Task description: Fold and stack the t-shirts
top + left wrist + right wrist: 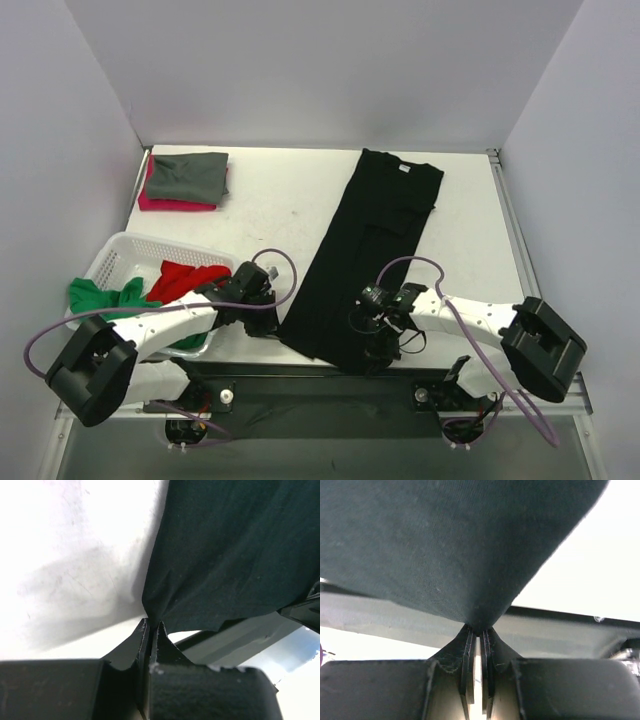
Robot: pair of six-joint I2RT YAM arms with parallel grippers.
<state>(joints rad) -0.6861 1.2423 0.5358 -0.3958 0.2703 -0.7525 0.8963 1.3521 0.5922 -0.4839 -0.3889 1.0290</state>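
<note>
My left gripper (151, 626) pinches the long, soft black cloth t-shirt (372, 245), lower centre. My right gripper (478, 630) clamps its bunched hem.

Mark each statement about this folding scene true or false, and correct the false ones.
1. The left gripper and the right gripper each pinch the near edge of the black t-shirt. True.
2. The black t-shirt is crumpled inside the white basket. False: it lies spread out on the table, to the right of the basket.
3. A red t-shirt lies in the basket and a green t-shirt hangs over its rim. True.
4. The grey-green t-shirt lies under the pink-red t-shirt. False: it lies on top of it.
</note>
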